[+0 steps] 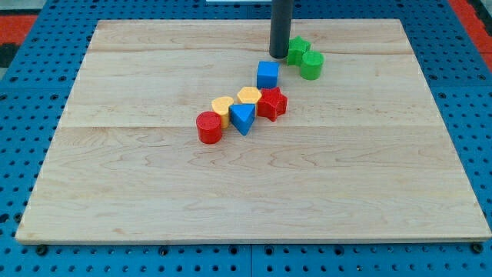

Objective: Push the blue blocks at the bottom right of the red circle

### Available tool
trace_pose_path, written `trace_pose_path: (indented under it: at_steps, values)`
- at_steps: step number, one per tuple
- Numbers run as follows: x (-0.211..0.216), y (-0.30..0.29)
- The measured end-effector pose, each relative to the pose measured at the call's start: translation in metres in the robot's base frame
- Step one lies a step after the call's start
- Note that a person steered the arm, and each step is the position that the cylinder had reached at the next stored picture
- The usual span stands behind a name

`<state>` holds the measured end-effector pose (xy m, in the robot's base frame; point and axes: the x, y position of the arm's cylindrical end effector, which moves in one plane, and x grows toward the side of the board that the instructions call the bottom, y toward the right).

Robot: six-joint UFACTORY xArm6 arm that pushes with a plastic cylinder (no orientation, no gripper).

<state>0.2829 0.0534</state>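
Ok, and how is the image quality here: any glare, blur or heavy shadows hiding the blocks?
Camera view: lighting is even and soft, with no glare on the wooden board. Shadows are faint and short beside the red cylinder and blue triangle. Blocks look slightly soft but legible. My tip is sharp enough, just left of the green blocks.

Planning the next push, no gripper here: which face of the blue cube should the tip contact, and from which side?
Judgement only: contact the blue cube on its far face, coming from the view's top. My tip already sits just above and right of it, beside the green blocks. The target spot, bottom right of the red cylinder, lies toward the view's bottom. Steer around the red star.
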Motion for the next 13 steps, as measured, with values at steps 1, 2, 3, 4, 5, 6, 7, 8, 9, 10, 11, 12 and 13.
trace_pose_path:
  at_steps: [1, 2, 3, 4, 5, 6, 7, 8, 9, 10, 11, 12, 13]
  values:
    - [0.007, -0.010]
    - [0.046, -0.007]
    - [0.084, 0.004]
    - [0.105, -0.008]
    - [0.128, -0.014]
    - [0.148, -0.003]
    - [0.150, 0.022]
    - [0.101, 0.045]
    - [0.072, 0.006]
    - [0.106, -0.027]
    - [0.141, -0.027]
    - [0.168, -0.050]
    - [0.145, -0.063]
